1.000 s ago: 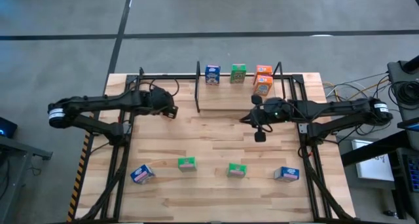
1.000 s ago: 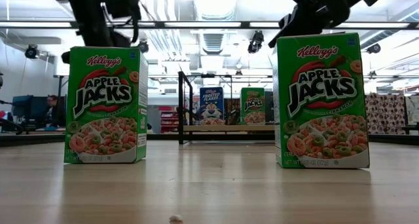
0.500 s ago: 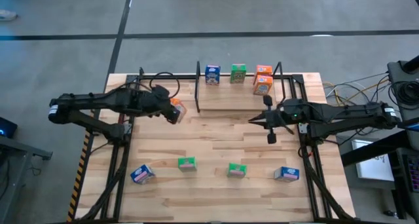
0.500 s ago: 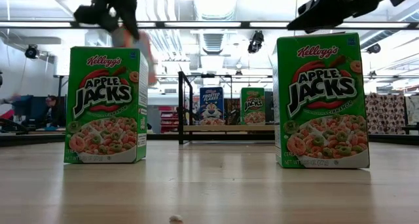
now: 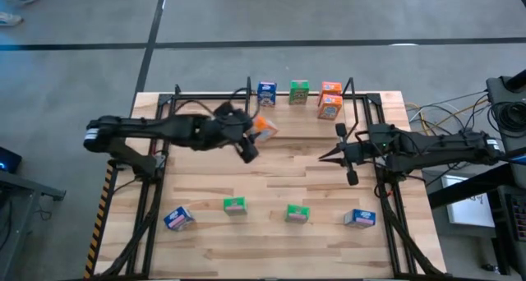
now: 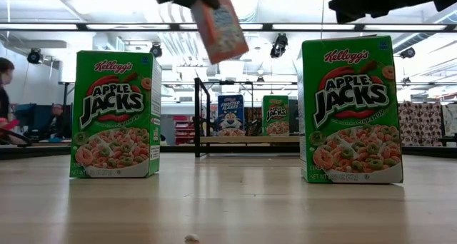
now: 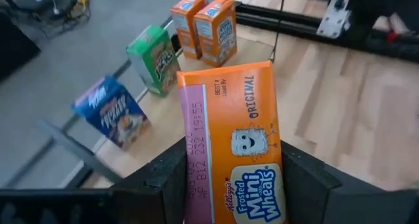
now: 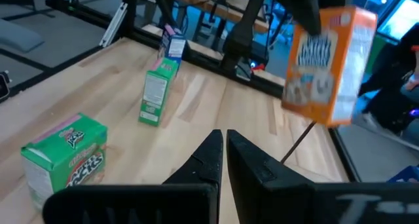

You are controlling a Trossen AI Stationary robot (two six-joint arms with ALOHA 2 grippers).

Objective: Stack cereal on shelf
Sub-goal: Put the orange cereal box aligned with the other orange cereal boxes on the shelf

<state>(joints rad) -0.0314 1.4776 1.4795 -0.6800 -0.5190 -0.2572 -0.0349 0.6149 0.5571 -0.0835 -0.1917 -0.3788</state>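
Currently the left claw (image 5: 249, 138) is clamped on a small orange printed cereal box (image 5: 264, 126), carried tilted above the worktop (image 5: 271, 223) near the light-wood, black-framed shelf (image 5: 283, 130). Advisable: level it, then lower beside the shelved orange boxes (image 5: 330, 100). Right claw (image 5: 352, 159) hovers shut, empty.

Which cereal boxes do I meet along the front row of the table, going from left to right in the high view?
Blue box → green box → second green box → second blue box.
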